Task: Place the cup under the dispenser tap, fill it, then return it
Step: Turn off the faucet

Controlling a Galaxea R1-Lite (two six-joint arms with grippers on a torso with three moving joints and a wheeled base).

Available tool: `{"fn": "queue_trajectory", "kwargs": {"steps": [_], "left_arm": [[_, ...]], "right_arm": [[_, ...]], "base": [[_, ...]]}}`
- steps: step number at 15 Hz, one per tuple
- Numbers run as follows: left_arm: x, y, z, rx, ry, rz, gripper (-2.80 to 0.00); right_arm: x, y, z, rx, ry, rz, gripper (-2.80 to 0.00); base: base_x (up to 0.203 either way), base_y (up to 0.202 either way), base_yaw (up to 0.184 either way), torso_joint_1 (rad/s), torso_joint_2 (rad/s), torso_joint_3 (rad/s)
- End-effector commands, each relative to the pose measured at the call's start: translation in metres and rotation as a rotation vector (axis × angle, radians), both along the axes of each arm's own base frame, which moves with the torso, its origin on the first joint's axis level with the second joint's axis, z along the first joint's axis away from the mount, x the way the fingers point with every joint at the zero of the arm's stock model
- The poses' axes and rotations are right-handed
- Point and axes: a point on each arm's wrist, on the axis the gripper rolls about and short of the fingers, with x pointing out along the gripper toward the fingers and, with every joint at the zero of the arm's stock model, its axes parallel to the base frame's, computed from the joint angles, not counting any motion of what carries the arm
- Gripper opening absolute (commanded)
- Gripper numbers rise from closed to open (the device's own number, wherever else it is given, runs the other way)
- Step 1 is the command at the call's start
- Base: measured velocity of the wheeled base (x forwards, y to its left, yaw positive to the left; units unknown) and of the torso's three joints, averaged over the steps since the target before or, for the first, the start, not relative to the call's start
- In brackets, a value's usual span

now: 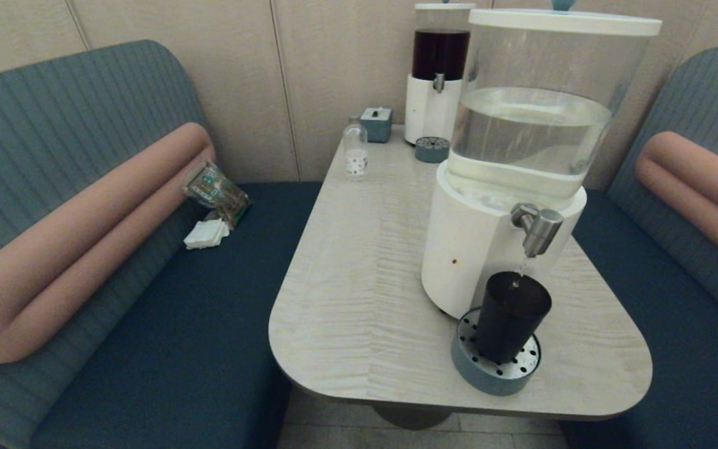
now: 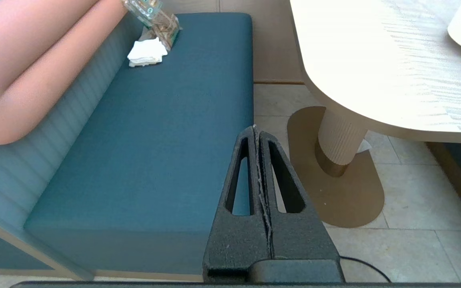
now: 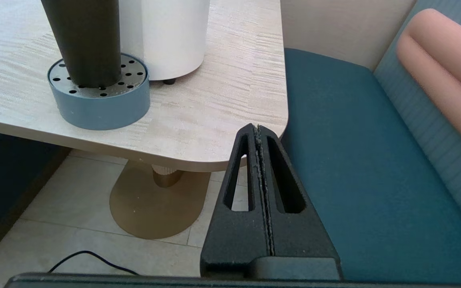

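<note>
On the pale wood-grain table [image 1: 365, 262], between two blue benches [image 1: 197, 312], the cup [image 1: 512, 317] stands under the dispenser tap [image 1: 538, 229]; the left tool [image 2: 257, 132] and the right tool [image 3: 257, 130] hang low, pressed together, holding nothing.

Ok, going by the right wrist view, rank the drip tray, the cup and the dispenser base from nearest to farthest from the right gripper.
1. Drip tray, on the table near its edge.
2. Cup, standing on the tray.
3. Dispenser base, behind the tray.
The right gripper sits shut, below the table's corner.
</note>
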Motion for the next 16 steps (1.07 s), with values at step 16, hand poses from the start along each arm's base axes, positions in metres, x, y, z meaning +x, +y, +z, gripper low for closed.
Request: {"fn": "queue_trajectory", "kwargs": {"steps": [16], "left_arm": [[-0.007, -0.005, 0.162, -0.057, -0.141, -0.238, -2.80]], "right_arm": [[0.000, 0.001, -0.009, 0.092, 0.079, 0.034, -2.80]], "base": [[0.000, 0.000, 0.000, 0.000, 0.00, 0.000]]}}
